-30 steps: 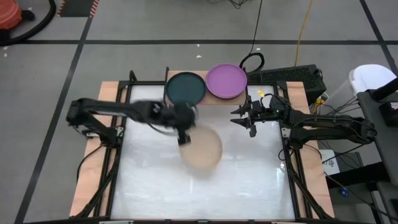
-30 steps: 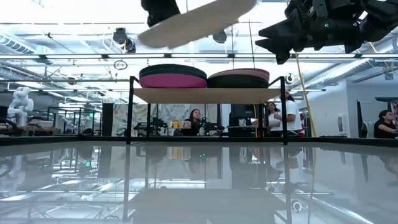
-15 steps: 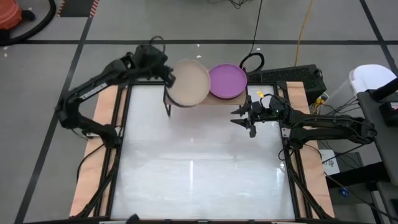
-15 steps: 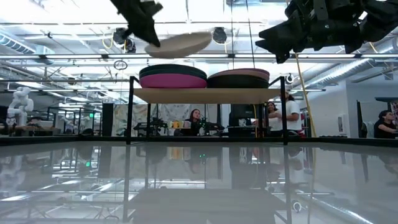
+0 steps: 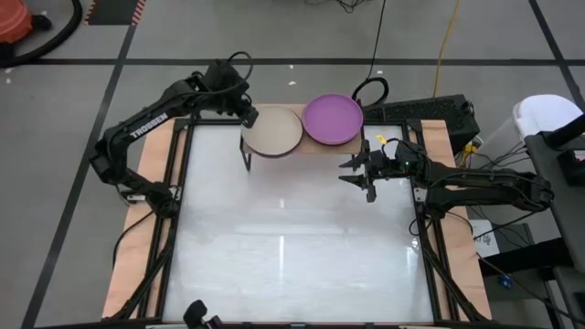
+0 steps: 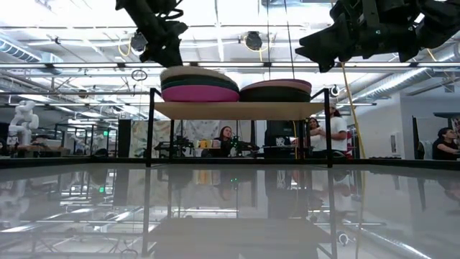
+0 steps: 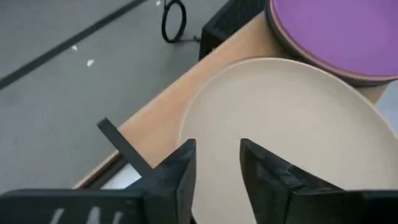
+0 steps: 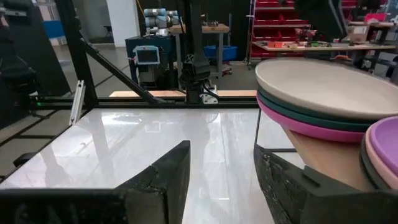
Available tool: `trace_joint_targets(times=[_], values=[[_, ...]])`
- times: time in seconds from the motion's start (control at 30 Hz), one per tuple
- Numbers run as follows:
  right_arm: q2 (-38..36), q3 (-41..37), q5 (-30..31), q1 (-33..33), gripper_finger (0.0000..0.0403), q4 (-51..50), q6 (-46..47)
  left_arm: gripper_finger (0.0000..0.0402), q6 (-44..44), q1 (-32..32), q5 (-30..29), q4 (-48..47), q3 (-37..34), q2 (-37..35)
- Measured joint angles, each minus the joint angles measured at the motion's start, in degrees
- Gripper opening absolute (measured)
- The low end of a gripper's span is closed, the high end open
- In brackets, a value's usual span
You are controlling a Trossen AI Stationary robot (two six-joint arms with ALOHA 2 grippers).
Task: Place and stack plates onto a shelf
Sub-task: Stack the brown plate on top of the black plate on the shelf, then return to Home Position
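We see the left gripper (image 5: pixel 249 116) fingers open just above the matte beige plate's (image 5: pixel 271 132) rim atop the shelf (image 6: pixel 237 109) stack; the right gripper (image 5: pixel 358 173) fingers hang spread over bare worktop (image 5: pixel 292 238).

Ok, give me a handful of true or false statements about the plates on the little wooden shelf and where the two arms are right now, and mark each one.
1. The round matte beige plate tops the left stack on the small light-wood shelf. True.
2. The round purple plate lies on the white table. False: it tops the shelf's right stack.
3. The left gripper is just above the beige plate's rim, its fingers open. True.
4. The right gripper holds a plate. False: it is open and empty, hovering over the table near the shelf.
5. In the left stack, a magenta plate lies under a dark teal plate. True.
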Motion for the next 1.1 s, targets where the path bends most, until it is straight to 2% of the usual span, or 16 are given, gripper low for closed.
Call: trace_joint_targets(times=[0.2, 0.3, 0.4, 0.57, 0.67, 0.8, 0.93, 1.1], values=[[-0.8, 0.0, 0.2, -0.6, 0.0157, -0.9, -2.1, 0.0152, -0.5, -0.6, 0.3, 0.6, 0.0, -1.8], [-4.3, 0.0, 0.2, -1.9, 0.0157, -6.0, -3.7, 0.0153, 0.1, -2.5, 1.6, 1.0, -0.4, -5.7], [-9.8, 0.0, 0.2, -3.8, 0.0157, -12.9, -5.8, 0.0153, 2.7, -6.9, -1.6, 6.6, -4.8, -12.1], [-19.9, -0.4, 0.2, -6.3, 0.0157, -21.0, -7.1, 0.0153, 5.2, -15.1, -4.1, 25.2, -22.3, -25.6], [-26.1, -3.2, 0.2, -7.2, 0.0157, -21.2, -7.1, 0.0154, 3.7, -19.2, -4.2, 38.2, -34.4, -33.7], [-34.3, -8.8, 0.2, -8.5, 0.0157, -20.3, -5.2, 0.0154, 3.3, -23.1, -4.8, 50.7, -47.9, -42.3], [-41.2, -15.5, 0.2, -9.3, 0.0157, -15.7, 0.1, 0.0154, 2.7, -25.6, -4.8, 60.7, -59.1, -48.0], [-46.2, -22.6, 0.0, -9.4, 0.0157, -9.0, 5.2, 0.0154, 0.8, -27.2, -6.4, 71.3, -70.9, -51.3]])
